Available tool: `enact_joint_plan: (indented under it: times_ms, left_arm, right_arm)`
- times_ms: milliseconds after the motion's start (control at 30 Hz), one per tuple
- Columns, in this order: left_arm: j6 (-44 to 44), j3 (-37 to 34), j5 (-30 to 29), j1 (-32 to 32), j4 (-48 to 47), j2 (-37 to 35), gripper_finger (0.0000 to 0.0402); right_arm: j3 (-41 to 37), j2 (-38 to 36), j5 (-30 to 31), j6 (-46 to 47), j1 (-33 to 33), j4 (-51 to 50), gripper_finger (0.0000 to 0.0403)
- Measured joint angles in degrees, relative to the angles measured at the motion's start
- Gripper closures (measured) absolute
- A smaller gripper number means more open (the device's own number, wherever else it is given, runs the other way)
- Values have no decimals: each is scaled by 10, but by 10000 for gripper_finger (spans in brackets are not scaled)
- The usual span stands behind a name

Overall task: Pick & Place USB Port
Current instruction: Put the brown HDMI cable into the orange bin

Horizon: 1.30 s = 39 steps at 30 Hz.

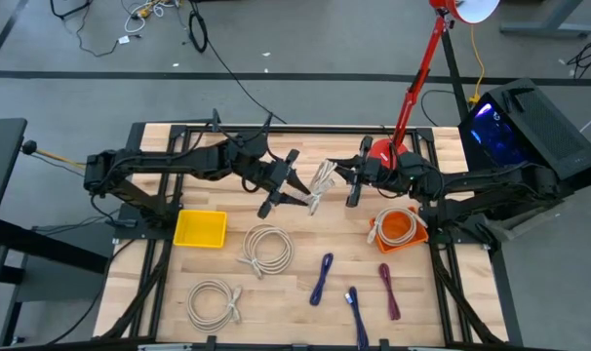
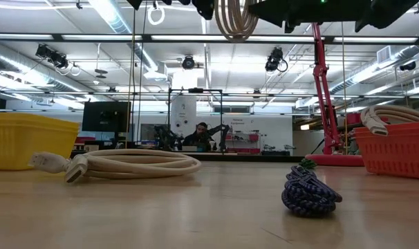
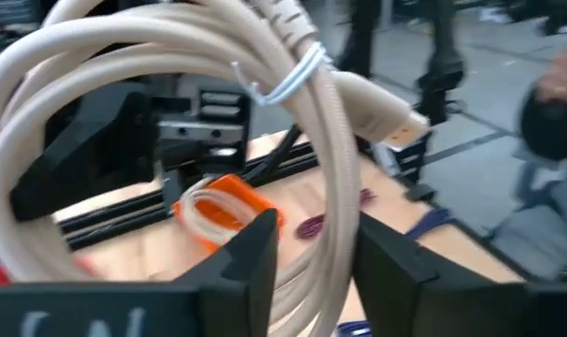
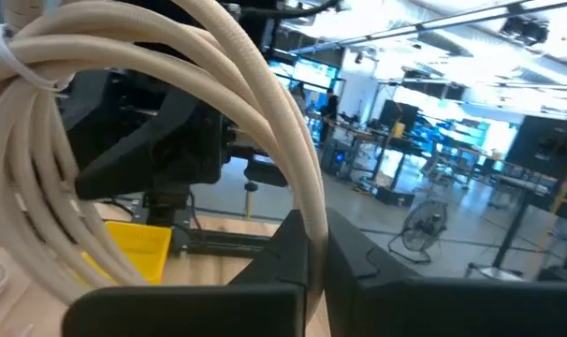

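A coiled white USB cable, bound with a thin white tie, hangs in the air over the table's middle, between my two grippers. It shows at the top of the low view. One USB plug sticks out of the coil. My left gripper comes from the table's left and is opening around the coil. My right gripper comes from the right and is shut on the coil's other side. My left gripper has several strands of the coil loose between its two parted fingers. The fingers come about level from the table's left and lie across the strands. The coil is clear of the table. My right gripper pinches a strand of the coil's loop between its two fingers, which stand close together. The fingers come about level from the table's right, across the strand. The rest of the coil stands out beyond the fingers, clear of the table.
A yellow bin stands at the left. An orange basket at the right holds a white cable. Two white coils and blue and purple cables lie near the front. A red lamp base stands behind.
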Motion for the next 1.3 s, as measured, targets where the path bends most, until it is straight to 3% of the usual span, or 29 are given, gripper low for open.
enact_joint_plan:
  times_ms: [267, 400, 567, 733, 933, 1067, 1300]
  left_arm:
    - [16, 0, -149, 33, -91, -27, 211]
    - [16, 0, -179, 51, -136, -48, 206]
    - [16, 1, -277, 77, -215, -74, 210]
    - [0, 0, -287, 98, -268, -83, 213]
    - [2, 0, -286, 103, -283, -79, 213]
    - [5, 0, -285, 104, -280, -79, 213]
    - [5, 0, -285, 104, -283, -79, 213]
  right_arm:
    - [0, -26, 106, -2, -9, -85, 397]
    - [0, -63, 131, -11, -11, -130, 397]
    - [1, -140, 188, 7, -11, -270, 397]
    - [1, -232, 236, 95, -7, -471, 397]
    - [1, -296, 263, 270, 6, -743, 397]
    - [18, -303, 258, 327, 16, -818, 397]
    - [129, -292, 280, 356, 18, -925, 397]
